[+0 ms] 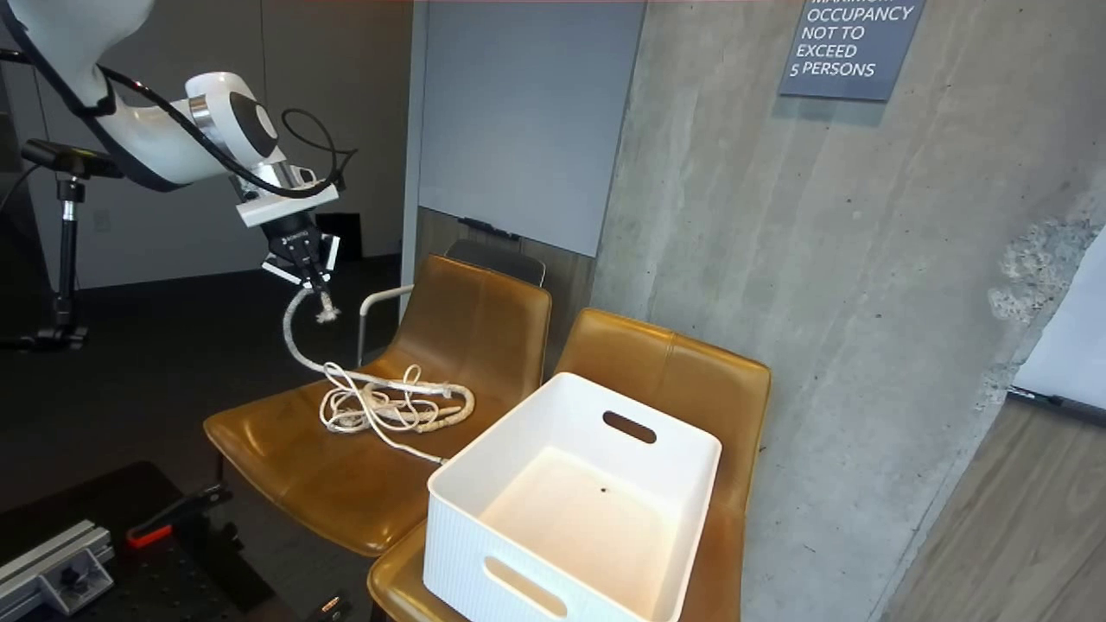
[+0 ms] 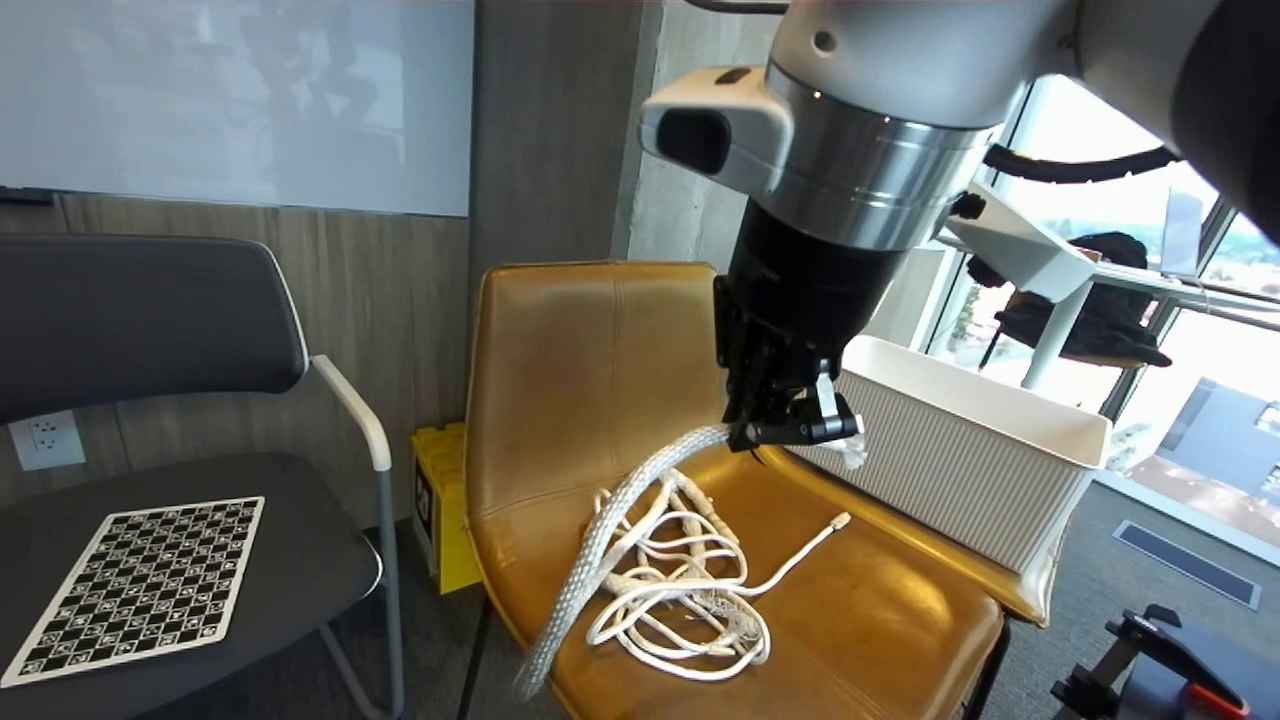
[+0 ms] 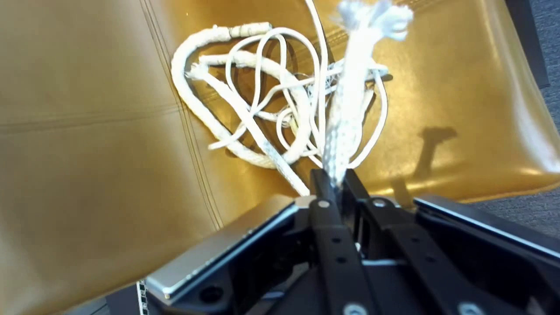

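The jaws are nearly closed, pinching a thick braided rope just behind its frayed tip, which pokes out past them. The rest of that rope hangs below the jaws, bowing away from the white bin before dropping toward a tangle of cords on the tan chair; where its far end lies is hard to tell. With the bite so near the tip, the hold calls for steady pressure and slow, upward-first motion, so that the hanging length peels off the tangle rather than dragging it. The thin loops below the jaws look likeliest to snag.

Open air separates the jaws from the seat, and upward travel seems easiest. In the wrist view the seat's side edge shows close beneath the jaws, so a low swing could let the bowed rope slip over it. The backrest rises to one side of the jaws, the bin stands beyond the tangle from them, and the dark chair's armrest lies on the side opposite the bin.
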